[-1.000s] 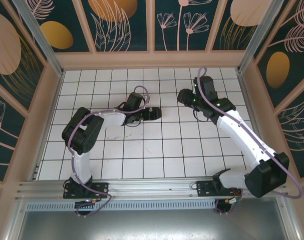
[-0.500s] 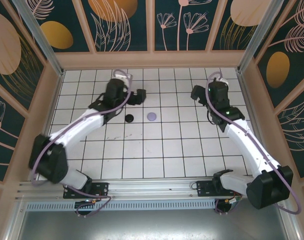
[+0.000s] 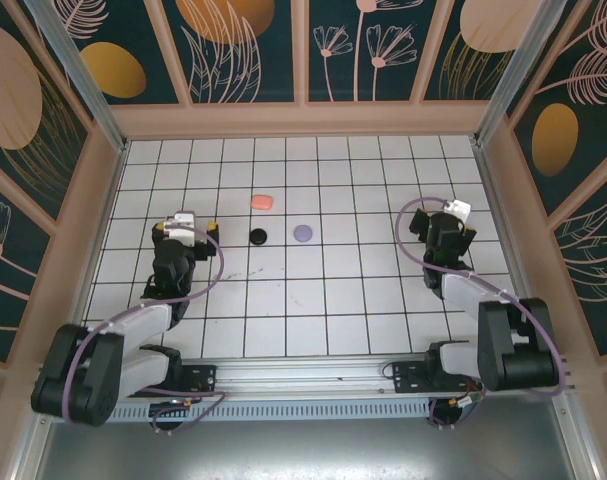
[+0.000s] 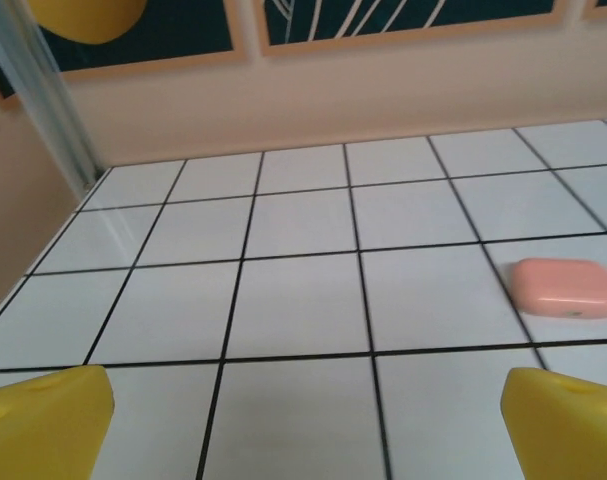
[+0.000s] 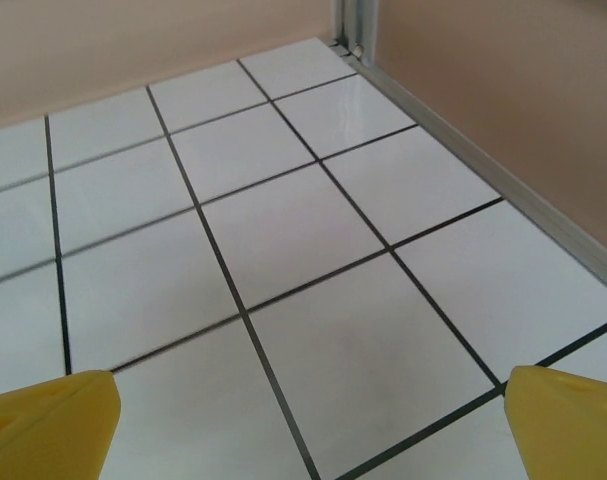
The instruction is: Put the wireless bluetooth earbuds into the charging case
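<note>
Left gripper (image 3: 186,230): jaws wide apart, holding nothing
Right gripper (image 3: 448,222): jaws wide apart, empty
Salmon case (image 4: 566,287): closed, on tabletop (image 4: 283,300)

Left arm (image 3: 133,325), right arm (image 3: 473,293): white shells, black joints. Lavender cable (image 3: 215,275) loops behind each pincer, along arm. Left pincer (image 3: 186,228), right pincer (image 3: 449,216): black body, small white block (image 3: 183,218) above. 2 fingertips (image 4: 45,425) per pincer: yellow, blunt, rounded.
</note>
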You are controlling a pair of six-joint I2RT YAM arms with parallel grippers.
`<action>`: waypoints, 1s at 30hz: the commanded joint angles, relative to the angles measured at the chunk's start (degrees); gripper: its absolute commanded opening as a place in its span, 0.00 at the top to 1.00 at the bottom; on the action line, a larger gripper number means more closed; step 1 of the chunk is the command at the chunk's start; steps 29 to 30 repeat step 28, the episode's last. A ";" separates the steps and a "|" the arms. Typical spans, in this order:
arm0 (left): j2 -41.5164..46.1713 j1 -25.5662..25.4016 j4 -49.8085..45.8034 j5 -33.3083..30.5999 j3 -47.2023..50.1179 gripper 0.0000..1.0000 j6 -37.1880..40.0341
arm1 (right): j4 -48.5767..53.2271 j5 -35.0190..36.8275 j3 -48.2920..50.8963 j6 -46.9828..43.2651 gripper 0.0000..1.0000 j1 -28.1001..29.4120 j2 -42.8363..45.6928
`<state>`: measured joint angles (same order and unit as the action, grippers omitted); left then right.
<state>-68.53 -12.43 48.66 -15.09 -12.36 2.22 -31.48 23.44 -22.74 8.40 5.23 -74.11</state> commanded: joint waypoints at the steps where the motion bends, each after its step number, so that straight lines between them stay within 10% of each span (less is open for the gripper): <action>1: -5.58 1.97 22.10 -1.77 2.80 0.01 2.32 | -22.89 -3.25 5.51 -7.02 0.01 -0.48 -3.40; 8: -17.43 9.42 34.27 9.68 4.87 0.01 -2.54 | -49.98 -18.44 12.96 -8.60 0.01 -4.91 -15.82; 11: -18.18 10.79 26.01 11.45 0.27 0.01 -3.70 | -40.01 -26.81 9.18 -6.92 0.01 -8.44 -14.41; 30: -18.58 13.02 24.27 10.96 -1.20 0.01 -6.61 | -39.28 -24.85 9.00 -7.61 0.01 -7.26 -14.21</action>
